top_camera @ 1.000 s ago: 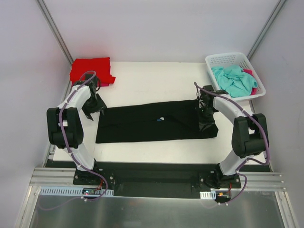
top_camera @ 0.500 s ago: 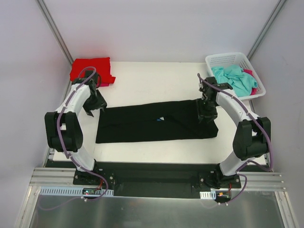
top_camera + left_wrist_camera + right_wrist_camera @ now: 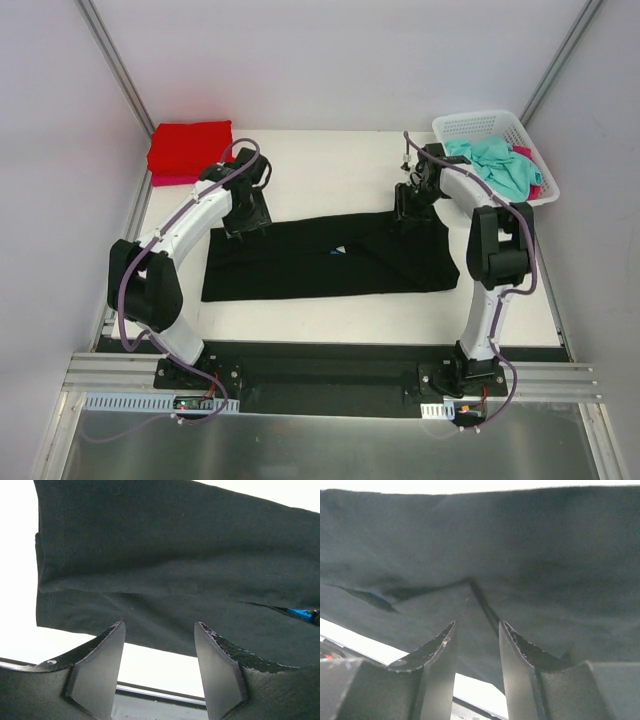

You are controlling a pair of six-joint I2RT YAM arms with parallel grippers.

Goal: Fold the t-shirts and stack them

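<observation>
Top view: the left arm (image 3: 185, 228) bends at its elbow near the bench's (image 3: 330, 170) left edge and reaches forward and inward. Its wrist sits over the far left corner of the black t-shirt (image 3: 330, 258). The right arm (image 3: 487, 300) rises almost straight from its base, then folds forward and inward, so its wrist sits over the shirt's far right corner. The left wrist view shows the left jaws spread wide with nothing between them, above the shirt (image 3: 165, 555). The right wrist view shows the right jaws parted by a narrower gap, also empty, close above the dark cloth (image 3: 520, 540).

The black t-shirt lies flat mid-bench between the two arms, folded into a long narrow band. A small fleck of blue (image 3: 338, 250) shows at a fold near its middle. Stitched hems are visible at the end seen by the left wrist camera. Its long axis runs left to right, roughly parallel to the bench's near edge, with the right end slightly farther back. Which end carries the collar cannot be told.

A folded red t-shirt (image 3: 188, 147) rests at the far left corner. A white basket (image 3: 470, 122) at the far right holds a crumpled teal t-shirt (image 3: 495, 165) and a pink one (image 3: 533, 172).
</observation>
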